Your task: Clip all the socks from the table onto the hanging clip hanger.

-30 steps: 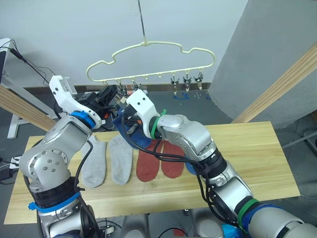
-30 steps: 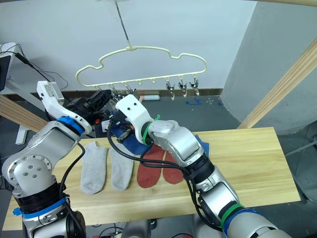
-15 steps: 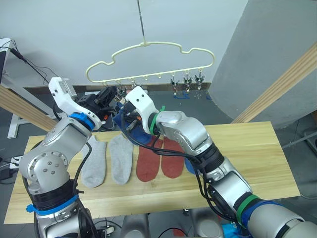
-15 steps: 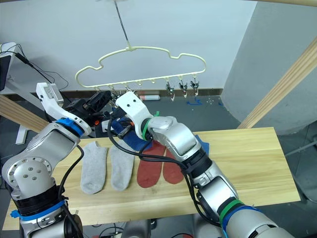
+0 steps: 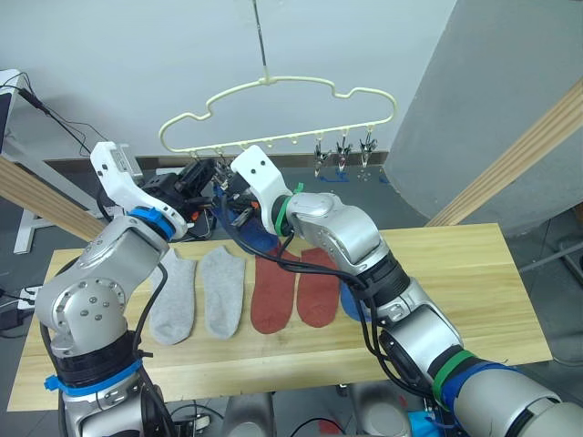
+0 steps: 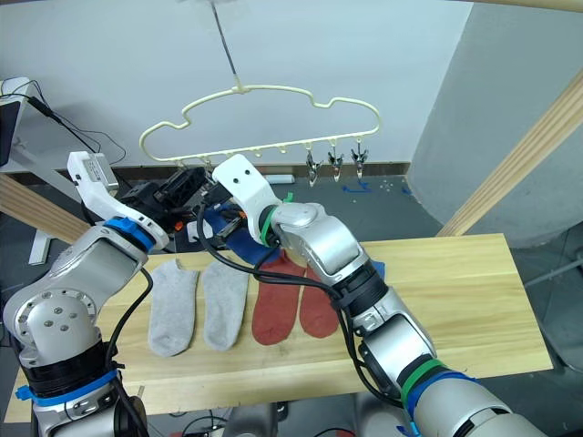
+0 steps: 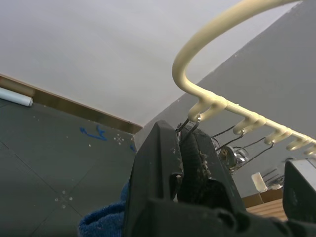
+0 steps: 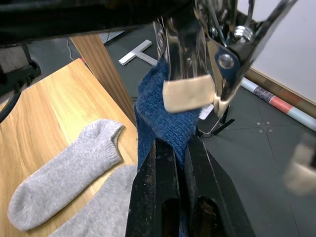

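right pincer [image 8: 180,148]: pinching blue sock [image 8: 165,118], raised off bench [image 5: 455,273] | clip [image 8: 197,74]: just above sock's top edge, near hanger's [image 5: 273,91] left end | left pincer [image 7: 180,153]: pressed together on that clip's wire, nearer arm | sock's long axis hangs down | five socks on bench

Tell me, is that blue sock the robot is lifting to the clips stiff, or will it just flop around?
Probably floppy: the blue sock folds and droops below the right gripper pinching it. Its knit looks soft and fuzzy, so it likely grips rather than slips. It seems light, since a thin clip hanger on a single hook is meant to carry it.
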`<act>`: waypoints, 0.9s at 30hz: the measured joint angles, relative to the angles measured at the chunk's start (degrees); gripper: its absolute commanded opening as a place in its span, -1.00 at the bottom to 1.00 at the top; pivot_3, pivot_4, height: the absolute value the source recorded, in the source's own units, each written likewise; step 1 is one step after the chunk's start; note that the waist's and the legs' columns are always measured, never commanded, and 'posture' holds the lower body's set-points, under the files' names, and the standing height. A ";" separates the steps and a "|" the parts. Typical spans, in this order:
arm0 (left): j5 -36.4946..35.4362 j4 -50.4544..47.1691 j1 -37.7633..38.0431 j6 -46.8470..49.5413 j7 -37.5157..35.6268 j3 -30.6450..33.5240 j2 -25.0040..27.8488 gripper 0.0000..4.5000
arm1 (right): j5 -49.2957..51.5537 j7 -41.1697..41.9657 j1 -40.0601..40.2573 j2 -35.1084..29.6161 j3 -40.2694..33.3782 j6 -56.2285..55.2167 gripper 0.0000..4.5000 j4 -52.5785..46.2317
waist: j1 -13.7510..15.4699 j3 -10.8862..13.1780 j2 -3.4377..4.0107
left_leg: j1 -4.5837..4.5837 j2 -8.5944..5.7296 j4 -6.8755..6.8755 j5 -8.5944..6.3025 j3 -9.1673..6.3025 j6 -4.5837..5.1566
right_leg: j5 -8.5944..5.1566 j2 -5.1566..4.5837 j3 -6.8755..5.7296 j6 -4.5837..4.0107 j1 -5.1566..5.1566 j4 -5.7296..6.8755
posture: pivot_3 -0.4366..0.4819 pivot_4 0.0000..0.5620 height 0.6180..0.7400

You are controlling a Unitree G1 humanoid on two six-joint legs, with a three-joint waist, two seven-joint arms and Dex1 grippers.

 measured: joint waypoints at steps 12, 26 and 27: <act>0.03 0.28 1.16 0.18 -0.01 -0.23 0.06 -0.04 | -0.95 0.14 0.00 0.37 -0.07 -0.02 -1.00 0.00 | 0.23 0.00 0.00 | -0.09 -0.01 0.01 0.00 -0.02 0.00 | 0.00 -0.04 -0.05 0.00 -0.03 -0.03 | -0.24 0.16 1.00; 3.85 -2.61 5.90 -2.08 -2.88 -0.70 4.59 -0.03 | -0.83 0.86 3.53 -1.61 0.06 2.94 0.38 -4.65 | 0.24 -0.01 -0.02 | -0.09 0.01 -0.04 0.02 -0.02 -0.04 | 0.00 -0.06 -0.03 0.00 -0.06 -0.04 | -0.21 0.15 1.00; 4.66 -3.37 7.10 -2.38 -3.58 -0.69 5.32 -0.03 | -0.77 1.38 5.18 -3.04 0.13 4.03 0.38 -6.65 | 0.32 -0.01 -0.02 | -0.13 0.02 -0.04 0.02 -0.04 -0.03 | 0.00 -0.07 -0.05 0.00 -0.07 -0.07 | -0.21 0.15 1.00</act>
